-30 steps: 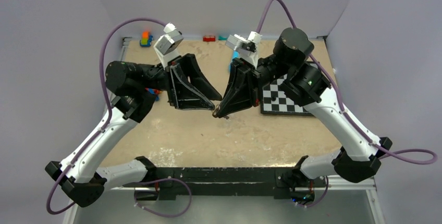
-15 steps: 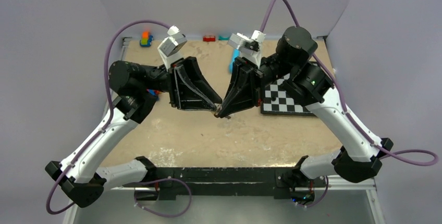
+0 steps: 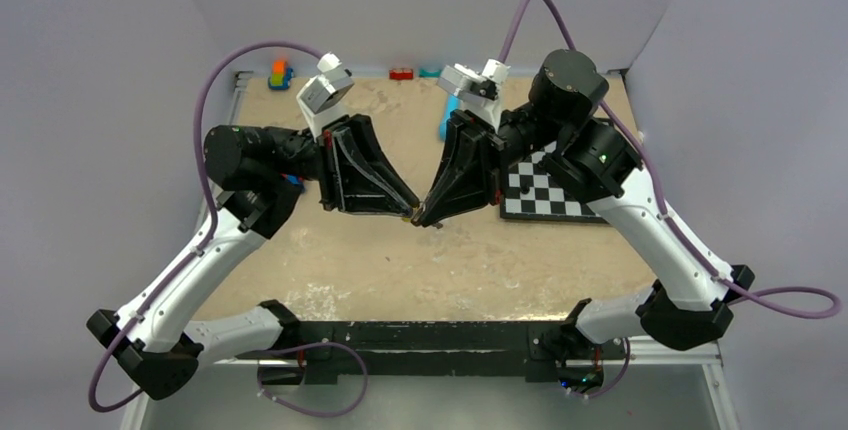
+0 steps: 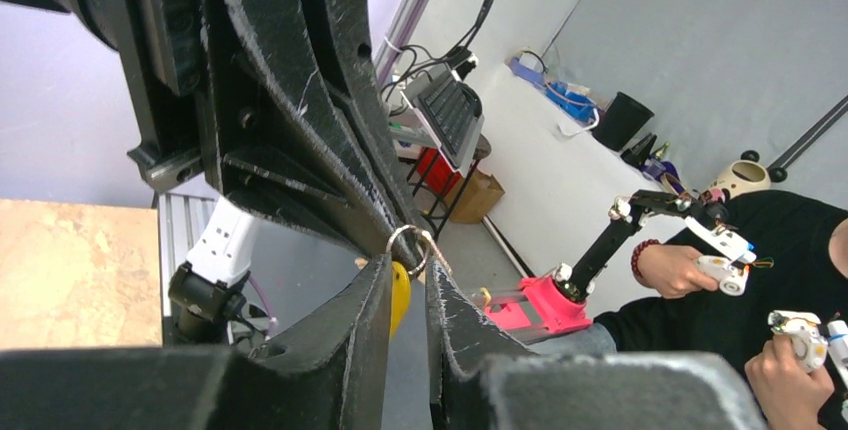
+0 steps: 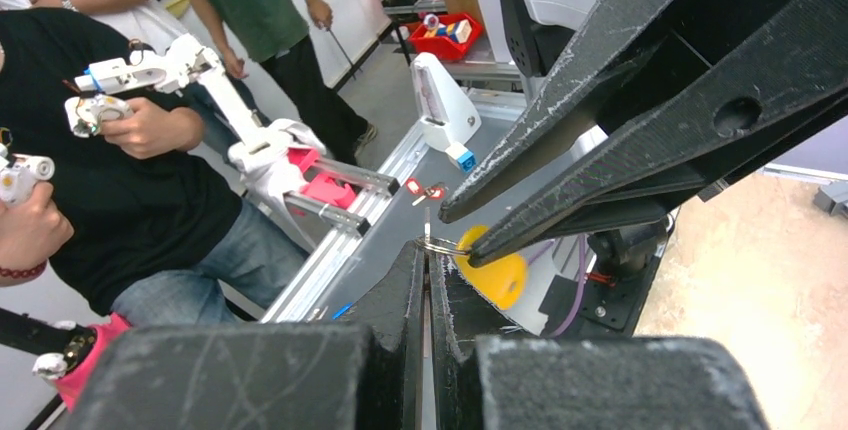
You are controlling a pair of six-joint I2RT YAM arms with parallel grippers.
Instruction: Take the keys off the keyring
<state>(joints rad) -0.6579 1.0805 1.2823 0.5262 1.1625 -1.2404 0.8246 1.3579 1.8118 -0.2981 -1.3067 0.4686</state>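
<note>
Right wrist view shows the right gripper (image 5: 427, 255) clenched on the thin, stiff keyring (image 5: 437, 243) in mid-air, while the left gripper (image 5: 458, 235) brackets the light, slippery key (image 5: 492, 275) at its yellow head, likely the best hold, grip unconfirmed.

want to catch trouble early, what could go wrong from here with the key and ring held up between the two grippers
1. The right gripper pinches the keyring only at its fingertips, above the table; a tug could pull it free and drop it.
2. The yellow key sits at the tips of the left gripper; whether it is gripped is unclear, so it may slip.
</note>
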